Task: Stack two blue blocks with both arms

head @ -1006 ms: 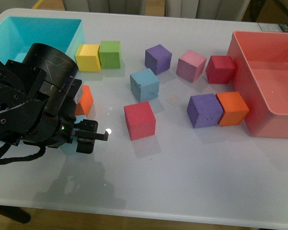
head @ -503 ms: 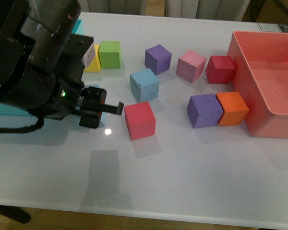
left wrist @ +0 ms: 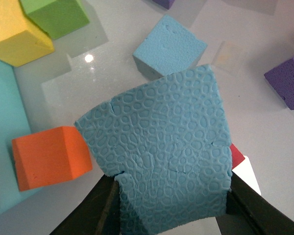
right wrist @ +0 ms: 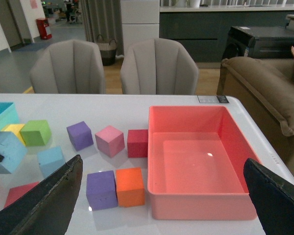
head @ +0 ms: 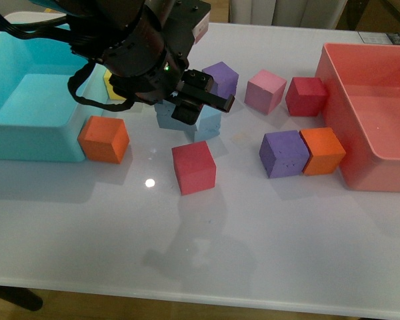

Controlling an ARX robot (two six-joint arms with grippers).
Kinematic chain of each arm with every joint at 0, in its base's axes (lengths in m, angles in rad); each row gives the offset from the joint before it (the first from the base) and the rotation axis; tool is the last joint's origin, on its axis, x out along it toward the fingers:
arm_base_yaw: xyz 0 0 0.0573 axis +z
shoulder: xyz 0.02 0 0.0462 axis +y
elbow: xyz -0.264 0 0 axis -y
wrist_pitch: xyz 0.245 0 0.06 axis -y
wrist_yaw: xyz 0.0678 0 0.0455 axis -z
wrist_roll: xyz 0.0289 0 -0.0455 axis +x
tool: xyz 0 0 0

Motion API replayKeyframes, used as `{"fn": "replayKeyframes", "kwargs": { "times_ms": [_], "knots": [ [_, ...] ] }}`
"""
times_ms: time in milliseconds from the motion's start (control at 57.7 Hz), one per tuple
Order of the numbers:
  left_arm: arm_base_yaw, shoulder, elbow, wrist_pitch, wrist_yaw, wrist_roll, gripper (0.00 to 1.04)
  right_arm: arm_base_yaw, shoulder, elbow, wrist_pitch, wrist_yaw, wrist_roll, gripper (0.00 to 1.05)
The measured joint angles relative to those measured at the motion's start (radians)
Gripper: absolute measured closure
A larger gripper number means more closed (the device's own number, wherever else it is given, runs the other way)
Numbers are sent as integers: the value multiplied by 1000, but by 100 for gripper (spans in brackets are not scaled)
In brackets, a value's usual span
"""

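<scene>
My left gripper (head: 200,100) is shut on a sky-blue block (left wrist: 161,147) and holds it in the air, its pitted face filling the left wrist view. The second blue block (left wrist: 170,46) sits on the table just beyond and below it. In the front view this block (head: 211,124) is half hidden under the left gripper. In the right wrist view the held block (right wrist: 7,152) hangs to the left of the resting one (right wrist: 51,160). My right gripper (right wrist: 161,205) is open and empty, high above the table's right side and out of the front view.
A turquoise bin (head: 27,143) stands at the left and a pink-red bin (head: 380,180) at the right. A red cube (head: 194,167), orange cubes (head: 105,139) (head: 323,151), purple cubes (head: 284,154) (head: 221,77), a pink cube (head: 265,91) and a dark red cube (head: 307,96) lie around.
My left arm has risen from the front left of the table and swung back and right with the blue block, reaching over the second blue block.
</scene>
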Motion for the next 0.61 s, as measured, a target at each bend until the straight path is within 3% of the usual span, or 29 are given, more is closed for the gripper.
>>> {"fn": "replayKeyframes", "kwargs": {
  "times_ms": [607],
  "knots": [
    [-5, 252, 357, -148, 18, 159, 65, 0, 0, 0, 0, 0, 0, 9]
  ]
}}
